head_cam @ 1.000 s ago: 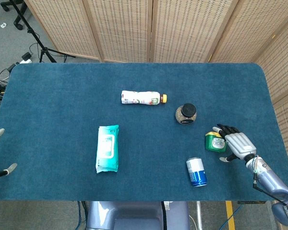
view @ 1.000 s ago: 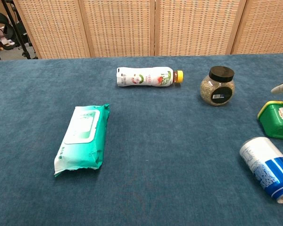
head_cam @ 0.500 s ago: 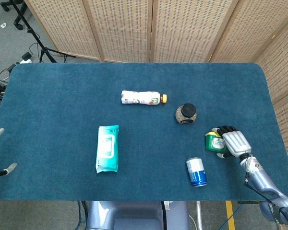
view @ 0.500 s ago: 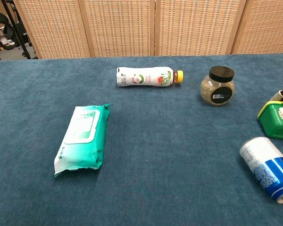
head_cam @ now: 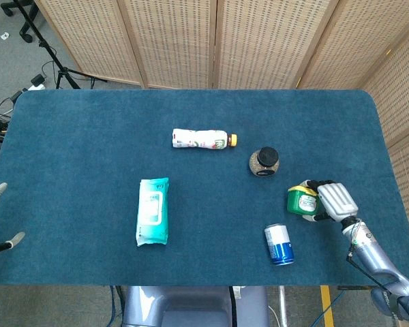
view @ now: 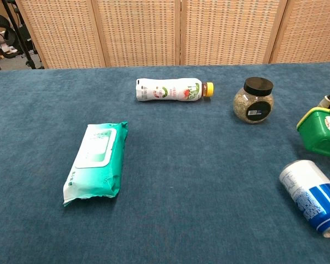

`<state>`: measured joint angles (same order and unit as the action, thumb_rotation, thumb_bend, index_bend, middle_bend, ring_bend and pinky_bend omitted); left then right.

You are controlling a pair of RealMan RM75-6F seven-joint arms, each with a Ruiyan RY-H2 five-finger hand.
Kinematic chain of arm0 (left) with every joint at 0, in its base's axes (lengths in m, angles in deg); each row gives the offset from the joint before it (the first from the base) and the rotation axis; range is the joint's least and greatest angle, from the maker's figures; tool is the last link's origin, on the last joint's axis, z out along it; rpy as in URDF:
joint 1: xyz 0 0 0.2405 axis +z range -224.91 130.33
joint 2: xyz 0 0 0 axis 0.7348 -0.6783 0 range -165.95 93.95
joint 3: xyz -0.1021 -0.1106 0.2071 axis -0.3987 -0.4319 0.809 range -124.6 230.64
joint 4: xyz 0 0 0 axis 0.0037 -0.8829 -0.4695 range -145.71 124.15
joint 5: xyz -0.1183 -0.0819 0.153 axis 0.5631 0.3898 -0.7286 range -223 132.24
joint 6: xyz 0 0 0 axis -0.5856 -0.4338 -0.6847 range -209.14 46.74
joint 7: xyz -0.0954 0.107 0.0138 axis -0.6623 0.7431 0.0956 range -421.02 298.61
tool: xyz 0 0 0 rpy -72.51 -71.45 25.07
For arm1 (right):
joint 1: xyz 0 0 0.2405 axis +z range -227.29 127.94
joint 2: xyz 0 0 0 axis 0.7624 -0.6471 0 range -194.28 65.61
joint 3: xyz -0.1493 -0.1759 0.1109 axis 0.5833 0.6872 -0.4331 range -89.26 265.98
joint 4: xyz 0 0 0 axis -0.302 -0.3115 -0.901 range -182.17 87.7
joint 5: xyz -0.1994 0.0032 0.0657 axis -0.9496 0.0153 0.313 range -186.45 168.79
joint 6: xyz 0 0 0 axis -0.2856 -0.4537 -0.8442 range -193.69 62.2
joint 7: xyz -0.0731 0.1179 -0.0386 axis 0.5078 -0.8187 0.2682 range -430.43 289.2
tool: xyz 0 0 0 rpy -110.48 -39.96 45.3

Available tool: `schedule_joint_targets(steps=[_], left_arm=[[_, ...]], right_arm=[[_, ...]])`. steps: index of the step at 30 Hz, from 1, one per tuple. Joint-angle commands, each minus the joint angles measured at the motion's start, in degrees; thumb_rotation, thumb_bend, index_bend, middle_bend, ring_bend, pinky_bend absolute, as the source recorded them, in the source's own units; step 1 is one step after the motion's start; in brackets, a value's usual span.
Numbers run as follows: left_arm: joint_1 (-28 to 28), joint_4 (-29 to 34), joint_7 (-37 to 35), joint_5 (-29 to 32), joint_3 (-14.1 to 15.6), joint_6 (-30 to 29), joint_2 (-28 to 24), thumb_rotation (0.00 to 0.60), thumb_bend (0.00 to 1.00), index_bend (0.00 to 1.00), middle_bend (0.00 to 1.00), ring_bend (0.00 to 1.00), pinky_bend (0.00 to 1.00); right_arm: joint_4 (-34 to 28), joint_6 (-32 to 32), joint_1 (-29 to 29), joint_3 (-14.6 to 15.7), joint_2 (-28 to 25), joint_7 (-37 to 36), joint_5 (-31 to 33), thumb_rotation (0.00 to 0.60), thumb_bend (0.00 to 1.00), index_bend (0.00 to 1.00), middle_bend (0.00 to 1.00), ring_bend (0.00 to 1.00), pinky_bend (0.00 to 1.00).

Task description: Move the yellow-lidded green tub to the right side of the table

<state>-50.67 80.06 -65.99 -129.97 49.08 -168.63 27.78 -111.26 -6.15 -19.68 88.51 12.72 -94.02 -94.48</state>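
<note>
Blue can and jar near, right edge beyond open.

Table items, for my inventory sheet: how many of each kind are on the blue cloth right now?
Bottles: 1, white drink bottle lying down
Jars: 1, black-lidded jar
Cans: 1, blue can on its side
Tubs: 1, yellow-lidded green tub, in the right robot hand
Wipes packs: 1, teal wipes pack
Total: 5
</note>
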Motion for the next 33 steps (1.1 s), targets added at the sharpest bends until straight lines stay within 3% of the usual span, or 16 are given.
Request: schedule_joint_targets(steps=[1, 6, 11, 21, 26, 29, 31, 33], left_arm=[[0.02, 0.02, 0.06, -0.06, 0.07, 0.0, 0.02, 0.6, 0.08, 0.0, 0.0, 0.0, 0.0], [-0.02, 0.03, 0.21, -0.13, 0.11, 0.03, 0.04, 0.6, 0.08, 0.0, 0.0, 0.0, 0.0], [-0.1, -0.02, 0.46, 0.08, 0.04, 0.19, 0.15, 0.6, 0.08, 0.0, 0.0, 0.0, 0.0], [-0.22, -0.09, 0.66, 0.36, -0.02, 0.48, 0.26, 0.6, 0.08, 0.0, 0.0, 0.0, 0.0], [-0.28, -0.12, 0.62, 0.47, -0.03, 0.66, 0.25, 0.6, 0.08, 0.0, 0.0, 0.0, 0.0], [-0.31, -0.12, 0.62, 0.45, 0.02, 0.76, 0.21, 0.6, 0.08, 0.0, 0.0, 0.0, 0.0], [-0.29, -0.08, 0.57, 0.43, 0.02, 0.71, 0.2, 0.6, 0.08, 0.0, 0.0, 0.0, 0.0], [-0.24, -0.05, 0.49, 0.39, 0.02, 0.6, 0.17, 0.6, 0.08, 0.0, 0.0, 0.0, 0.0]], right_arm=[[-16.37, -12.62, 5.99, 0.68, -15.54, -8.36, -0.22, 0.6, 0.67, 0.53, 0.56, 0.51, 0.33], [-20.69, -21.38, 10.37, 0.55, -21.07, -11.61, 0.51, 0.6, 0.78, 0.53, 0.55, 0.51, 0.33], [-22.01, -38.74, 18.27, 1.36, -24.2, -15.6, 1.44, 0.6, 0.85, 0.53, 0.55, 0.51, 0.33], [-17.76, -43.93, 19.71, 1.85, -19.26, -13.07, 3.19, 0.6, 0.88, 0.53, 0.55, 0.51, 0.33], [-16.14, -44.86, 19.66, 1.9, -17.96, -10.78, 4.97, 0.6, 0.88, 0.53, 0.48, 0.43, 0.33], [-15.41, -45.7, 19.58, 1.88, -17.38, -10.12, 6.28, 0.6, 0.84, 0.44, 0.29, 0.25, 0.28], [-14.95, -45.71, 19.42, 1.76, -17.07, -9.81, 6.87, 0.6, 0.68, 0.25, 0.08, 0.05, 0.19], [-14.08, -45.56, 19.18, 1.63, -16.68, -9.24, 7.58, 0.6, 0.5, 0.1, 0.0, 0.0, 0.11]])
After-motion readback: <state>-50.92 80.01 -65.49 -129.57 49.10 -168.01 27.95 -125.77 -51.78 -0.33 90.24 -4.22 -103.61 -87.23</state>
